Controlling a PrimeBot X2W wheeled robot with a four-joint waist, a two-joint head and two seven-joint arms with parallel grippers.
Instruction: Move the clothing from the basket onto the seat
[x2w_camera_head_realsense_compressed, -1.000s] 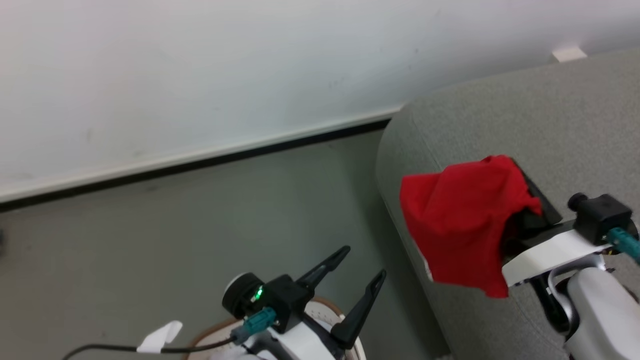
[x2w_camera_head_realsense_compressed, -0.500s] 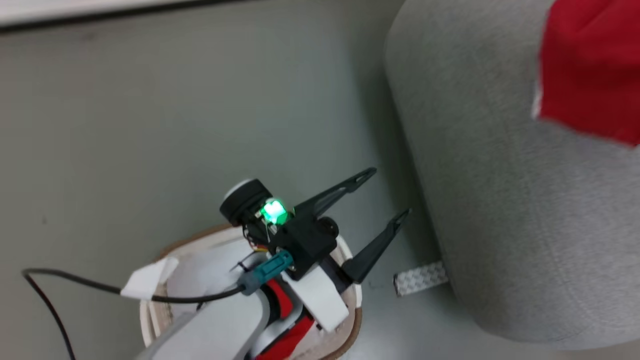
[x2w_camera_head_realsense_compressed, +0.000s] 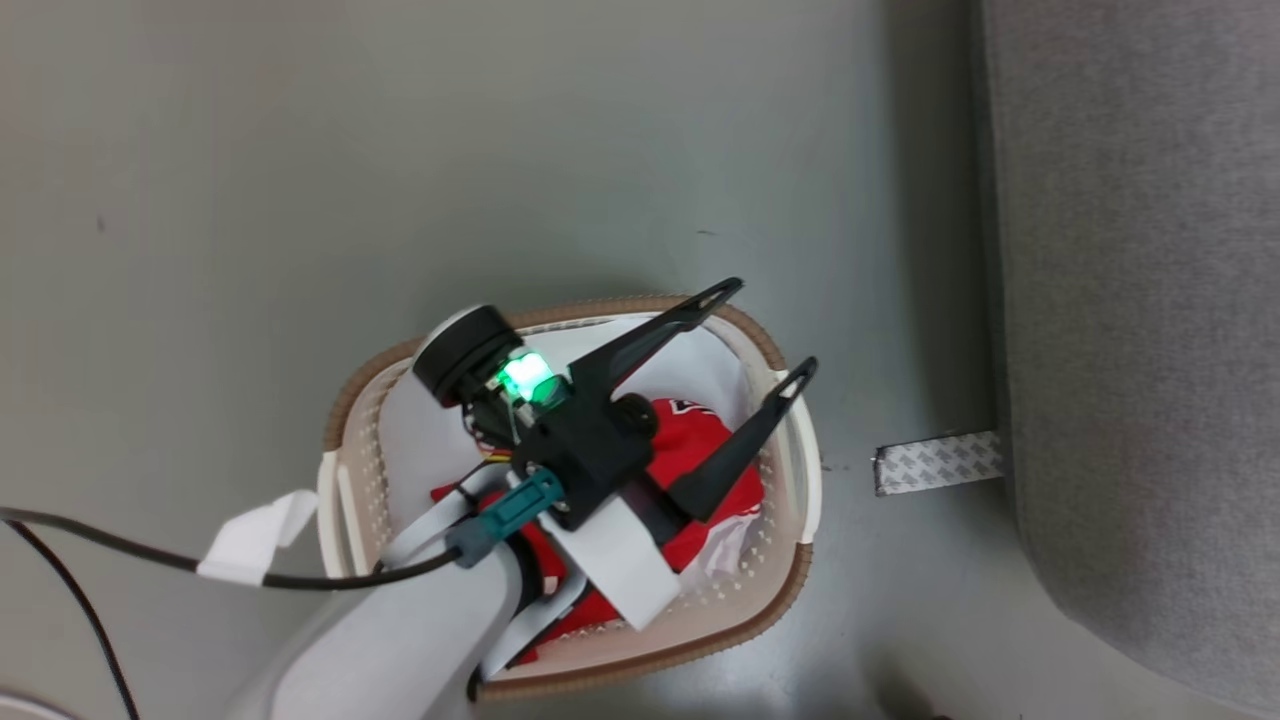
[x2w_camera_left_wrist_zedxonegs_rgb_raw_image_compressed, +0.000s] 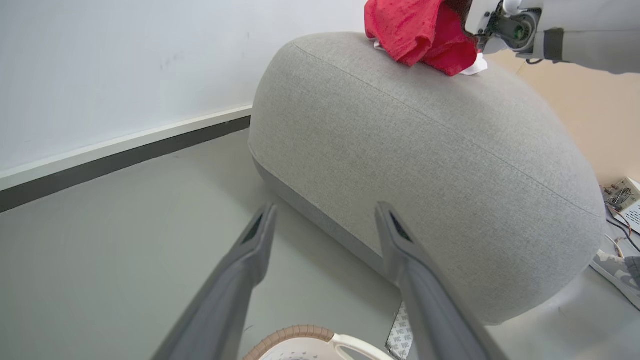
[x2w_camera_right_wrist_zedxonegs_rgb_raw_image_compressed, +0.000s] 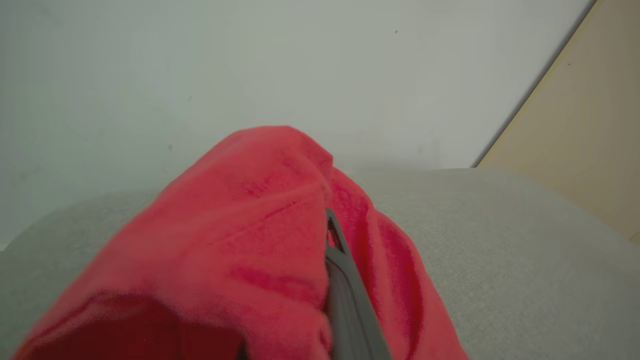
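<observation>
Red shows in two places now that the head camera has tipped from a slanting downward look a second ago to straight down; that is the camera's swing, not the things'. Beneath the left gripper (x2w_camera_head_realsense_compressed: 770, 328), whose two long dark fingers (x2w_camera_head_realsense_compressed: 650, 345) stay spread wide with nothing between them, sits the oval cream-white perforated plastic basket (x2w_camera_head_realsense_compressed: 600, 304) with its brown woven-look rim. In it lies a crumpled red garment with white trim (x2w_camera_head_realsense_compressed: 700, 440) on pale cloth (x2w_camera_head_realsense_compressed: 690, 360). Beyond those fingertips, in the left wrist view, rises the large light grey fabric sofa (x2w_camera_left_wrist_zedxonegs_rgb_raw_image_compressed: 425, 165), its rounded arm plump and coarse-woven. On the crown of the arm a bright red soft garment (x2w_camera_left_wrist_zedxonegs_rgb_raw_image_compressed: 415, 30) rests bunched against the right gripper (x2w_camera_left_wrist_zedxonegs_rgb_raw_image_compressed: 475, 20). That cloth drapes over one dark finger (x2w_camera_right_wrist_zedxonegs_rgb_raw_image_compressed: 345, 285) and hides the other, but they are clenched on it. One piece has reached the seat, I judge; another waits to be picked.
</observation>
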